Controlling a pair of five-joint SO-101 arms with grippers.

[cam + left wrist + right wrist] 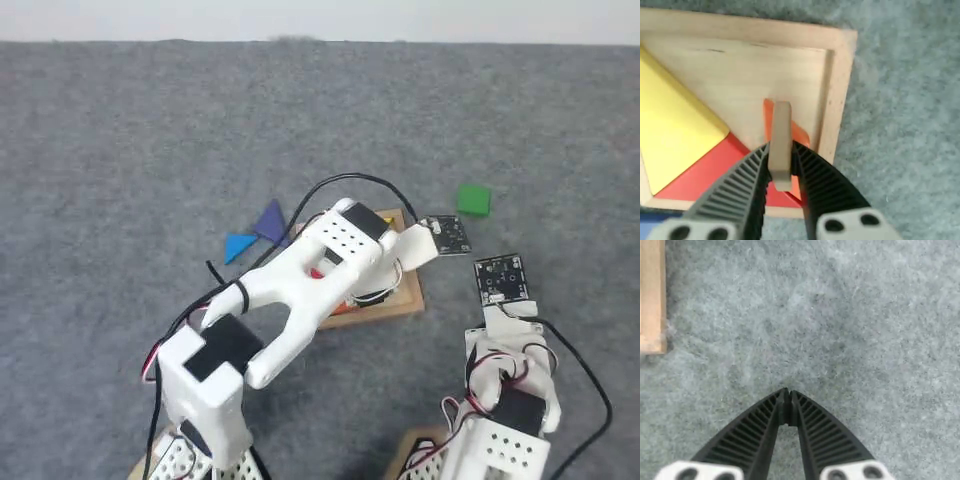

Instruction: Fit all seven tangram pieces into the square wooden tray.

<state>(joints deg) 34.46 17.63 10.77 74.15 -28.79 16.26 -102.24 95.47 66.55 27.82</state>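
As it stands over the tray [840, 95], tan wooden bar between left fingers [742, 187]

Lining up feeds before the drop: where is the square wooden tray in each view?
High view: the square wooden tray sits centre, mostly under the left arm, one corner bare.
Left wrist view: its rim lies beneath the left gripper, which clamps a tan wooden bar.
Right wrist view: a rim corner, apart from the shut right gripper.
Shared landmark: rim meeting grey carpet.
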